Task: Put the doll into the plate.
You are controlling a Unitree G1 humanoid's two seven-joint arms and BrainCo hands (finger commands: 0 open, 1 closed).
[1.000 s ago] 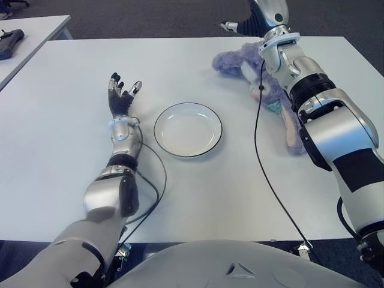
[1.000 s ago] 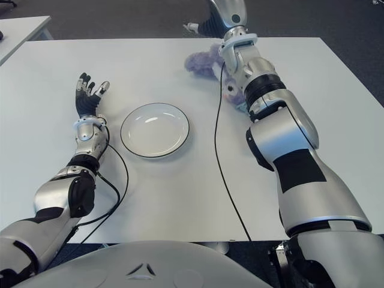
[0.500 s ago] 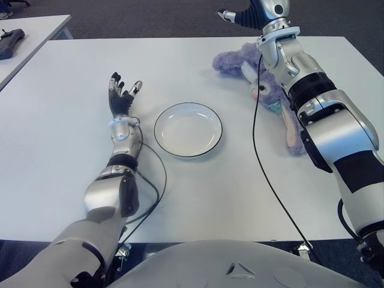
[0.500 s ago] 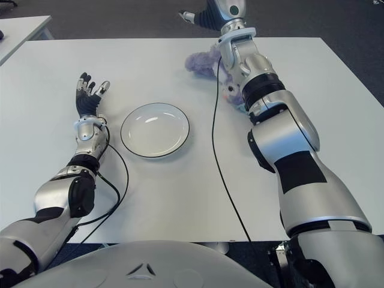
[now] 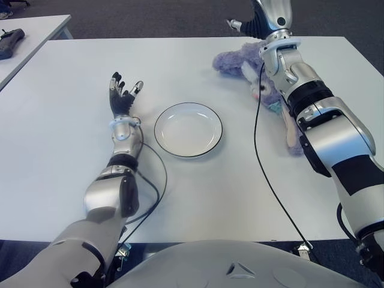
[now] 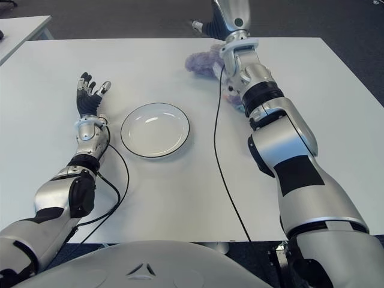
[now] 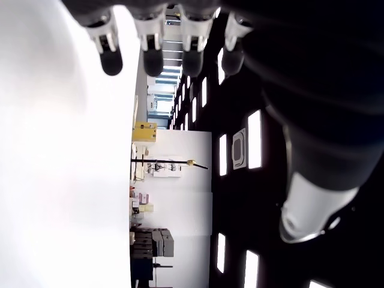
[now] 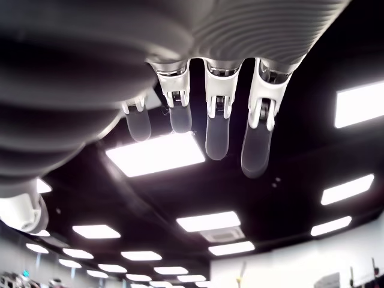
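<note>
Doll [image 5: 237, 63]: lilac plush, lying on table [image 5: 72, 150], partly under right forearm.
Plate [image 5: 188, 129]: white, dark rim, empty.
Right hand [image 5: 252, 25]: fingers extended, empty, beyond doll.
Left hand [image 5: 122, 94]: spread, left of plate.

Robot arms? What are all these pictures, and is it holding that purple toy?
It is a humanoid robot with two arms. Two pictures look down from its head; two come from cameras on its wrists. On the white table lie an empty white plate and a purple plush doll. The left hand, left of the plate, is open and holds nothing. The right hand is raised past the doll at the far table edge, fingers straight, holding nothing.
</note>
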